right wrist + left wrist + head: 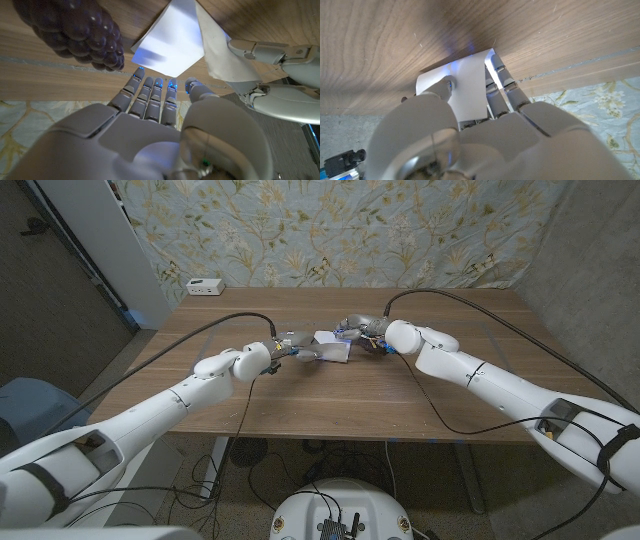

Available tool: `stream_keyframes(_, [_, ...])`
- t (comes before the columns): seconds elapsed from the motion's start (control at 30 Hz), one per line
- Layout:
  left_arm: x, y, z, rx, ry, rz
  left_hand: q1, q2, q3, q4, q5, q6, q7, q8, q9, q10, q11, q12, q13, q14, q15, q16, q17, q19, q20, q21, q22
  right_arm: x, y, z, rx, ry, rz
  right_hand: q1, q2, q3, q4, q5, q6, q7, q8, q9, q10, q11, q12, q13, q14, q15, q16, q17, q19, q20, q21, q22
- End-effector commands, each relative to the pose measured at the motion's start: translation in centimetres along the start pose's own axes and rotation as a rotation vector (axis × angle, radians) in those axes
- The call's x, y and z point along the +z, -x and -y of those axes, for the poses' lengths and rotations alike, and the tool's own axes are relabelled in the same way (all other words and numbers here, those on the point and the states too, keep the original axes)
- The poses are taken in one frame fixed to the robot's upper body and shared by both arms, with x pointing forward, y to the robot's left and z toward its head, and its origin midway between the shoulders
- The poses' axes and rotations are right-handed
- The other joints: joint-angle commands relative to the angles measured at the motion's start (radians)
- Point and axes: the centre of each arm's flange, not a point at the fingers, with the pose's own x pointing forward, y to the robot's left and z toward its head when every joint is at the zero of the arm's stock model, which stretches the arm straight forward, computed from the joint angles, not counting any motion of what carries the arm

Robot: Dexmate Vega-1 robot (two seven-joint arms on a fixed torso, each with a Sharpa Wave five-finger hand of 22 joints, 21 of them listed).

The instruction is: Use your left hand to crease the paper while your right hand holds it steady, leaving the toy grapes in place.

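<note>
A white sheet of paper (pixel 332 350) lies at the middle of the wooden table (pixel 330 405). My left hand (pixel 283 348) pinches a raised flap of the paper (pixel 467 85) between thumb and fingers (pixel 502 80). In the right wrist view that flap (pixel 215 50) stands up from the flat part of the sheet (pixel 172 47), with the left hand (pixel 270 75) on it. My right hand (pixel 368 330) reaches to the sheet's far side, its fingertips (pixel 155 82) at the paper's edge. Dark purple toy grapes (pixel 75 30) sit on the table just beside the right hand and the paper.
A small white box (pixel 205 285) stands at the table's far left edge. Black cables run over both arms. A floral cloth (pixel 330 230) hangs behind the table. Bare wood spreads toward the near edge.
</note>
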Motion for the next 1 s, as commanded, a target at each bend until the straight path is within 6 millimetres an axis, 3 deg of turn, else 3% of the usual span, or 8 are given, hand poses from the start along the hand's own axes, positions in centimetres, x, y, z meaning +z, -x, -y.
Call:
stream_keyframes(0.03, [0.4,-0.4,-1.5,-0.081,0.076,0.007,0.009,-0.01,0.015,-0.003,-0.001,0.004,0.004,-0.003,0.004,-0.006,0.009,-0.005,0.003,0.018,-0.041,0.001,0.0,0.011,-0.003,0.008,0.003,0.1,1.5,0.3,-0.068,-0.027,0.038,-0.005,-0.001,-0.002,0.004,-0.001,0.005,0.009,0.003,0.002,0.007,0.007,-0.002,0.004,0.004,0.002,0.004,0.003,0.01,0.002,-0.003,0.003])
stream_keyframes(0.4, [1.3,-0.6,-3.6,-0.049,-0.004,0.02,0.008,-0.025,0.02,-0.02,-0.006,0.013,-0.007,-0.013,0.003,-0.075,0.021,-0.042,0.006,-0.065,-0.024,-0.033,0.007,-0.03,0.018,0.005,0.004,-0.2,2.7,0.3,-0.106,-0.057,0.057,-0.01,-0.002,-0.004,0.007,-0.001,0.006,0.011,0.003,0.002,0.008,0.002,-0.002,0.004,0.007,0.002,0.004,0.001,0.011,0.004,-0.005,0.003])
stream_keyframes(0.83, [0.8,-2.3,-4.2,-0.175,0.068,-0.003,0.028,-0.015,0.035,-0.05,-0.004,0.072,0.019,-0.004,0.008,-0.004,0.017,-0.019,0.017,0.006,-0.036,-0.003,0.01,0.017,-0.004,0.04,0.006,0.1,5.4,0.3,-0.35,-0.079,0.167,-0.013,-0.011,-0.01,0.002,-0.002,0.006,0.015,0.002,0.002,-0.006,0.001,-0.008,0.004,0.007,0.004,0.001,-0.002,0.015,0.006,-0.006,0.003])
stream_keyframes(1.0, [0.5,-2.8,-4.3,-0.215,0.104,-0.006,0.033,-0.018,0.039,-0.062,-0.003,0.093,0.023,-0.001,0.012,0.019,0.014,-0.013,0.021,0.038,-0.038,0.004,0.007,0.033,-0.011,0.056,0.008,0.2,6.1,0.4,-0.413,-0.084,0.195,-0.037,-0.02,-0.023,0.015,-0.005,0.012,0.022,0.004,0.001,-0.009,0.007,-0.009,0.004,0.037,0.004,0.009,-0.004,0.032,0.015,-0.003,0.003])
